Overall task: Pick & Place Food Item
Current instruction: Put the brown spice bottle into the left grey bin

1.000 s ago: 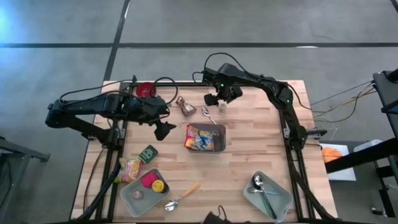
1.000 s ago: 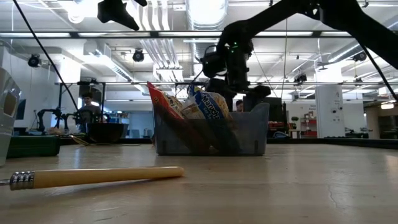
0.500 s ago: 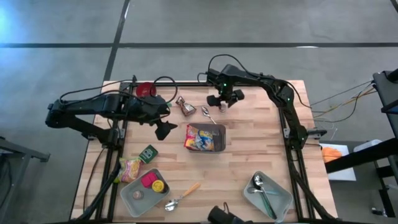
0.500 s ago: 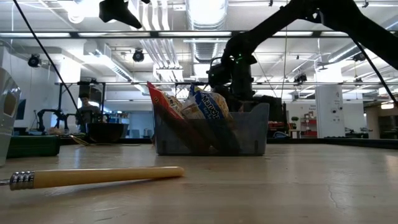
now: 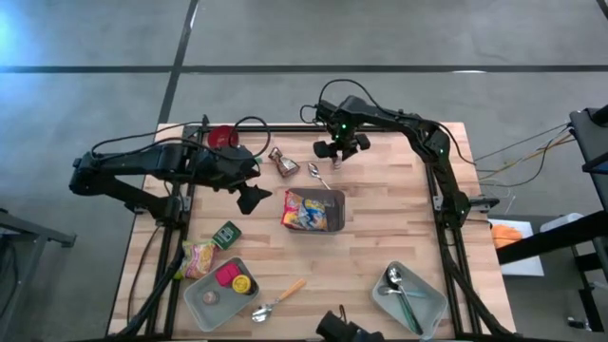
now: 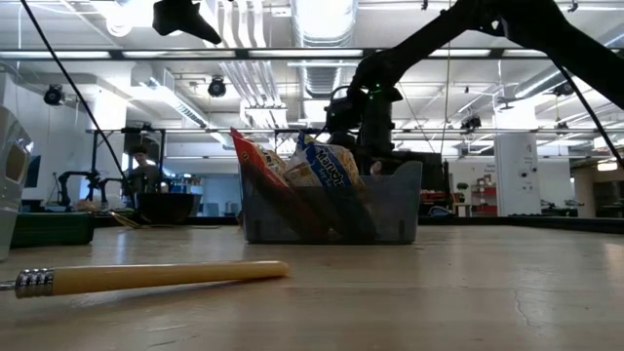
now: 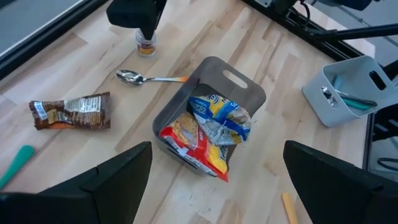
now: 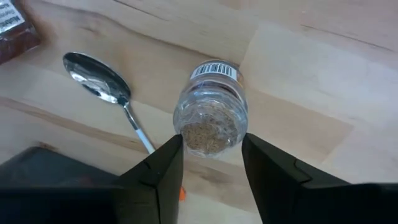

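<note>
I've got the right gripper [image 8: 211, 158] over the spice jar [image 8: 211, 121]; it stands upright between my fingers [image 8: 163, 163], which are still closing on its sides. I want the squeeze even, centred on the body. Left gripper [image 7: 214, 171] hangs wide apart to the left of the bin [image 7: 249, 93].

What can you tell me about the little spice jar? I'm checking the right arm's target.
The spice jar is small, clear and round, holding brownish grains, with a barcode label near its base. It stands upright on the wooden table beside a spoon. The right gripper straddles its top, fingers close on either side.
</note>
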